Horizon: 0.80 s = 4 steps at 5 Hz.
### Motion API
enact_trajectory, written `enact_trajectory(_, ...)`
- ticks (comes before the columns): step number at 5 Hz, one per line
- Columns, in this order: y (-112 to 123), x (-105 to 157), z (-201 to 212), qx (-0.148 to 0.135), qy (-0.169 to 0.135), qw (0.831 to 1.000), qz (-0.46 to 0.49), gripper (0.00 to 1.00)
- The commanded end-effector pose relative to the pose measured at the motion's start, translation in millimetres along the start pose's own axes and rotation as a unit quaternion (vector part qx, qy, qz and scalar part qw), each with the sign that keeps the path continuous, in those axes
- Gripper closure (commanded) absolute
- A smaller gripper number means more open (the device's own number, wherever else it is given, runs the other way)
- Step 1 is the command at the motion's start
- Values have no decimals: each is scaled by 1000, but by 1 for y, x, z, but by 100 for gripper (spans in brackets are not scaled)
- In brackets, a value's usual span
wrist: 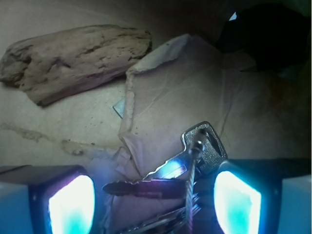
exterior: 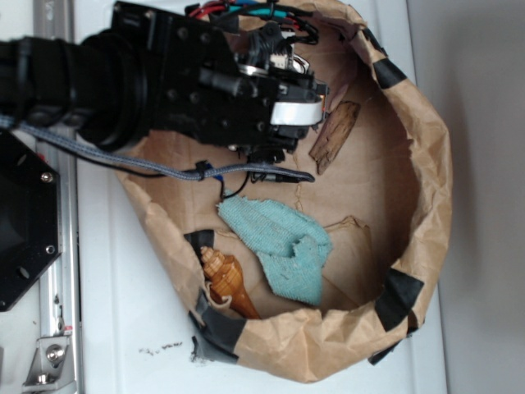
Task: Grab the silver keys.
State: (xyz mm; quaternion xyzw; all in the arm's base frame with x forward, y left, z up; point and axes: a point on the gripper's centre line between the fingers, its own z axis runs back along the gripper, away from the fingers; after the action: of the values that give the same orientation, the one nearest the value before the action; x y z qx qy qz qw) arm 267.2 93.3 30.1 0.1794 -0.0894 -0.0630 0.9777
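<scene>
Exterior: arm reaches into paper bag basin; gripper low at upper part, keys hidden under it. Wood chip just beside fingers, teal cloth and shell well apart, no obstruction. Wrist: silver keys sit between fingers, jaws apart, not clamped yet. Step = pre-grasp. Next, prob.: close on ring/heads w/o snagging bag crease; keys may fan or slip.

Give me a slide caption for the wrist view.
Silver keys between the open gripper fingers, wood chip beyond.
</scene>
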Motion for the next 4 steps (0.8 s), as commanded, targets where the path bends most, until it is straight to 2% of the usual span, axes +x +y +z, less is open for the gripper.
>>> enact_trajectory(1,10,6,-2,5,3,1000,21,0)
enact_trajectory(3,10,7,-6,12,6,1000,22,0)
enact_trajectory(4,9,1,-19,29,20,999,29,0)
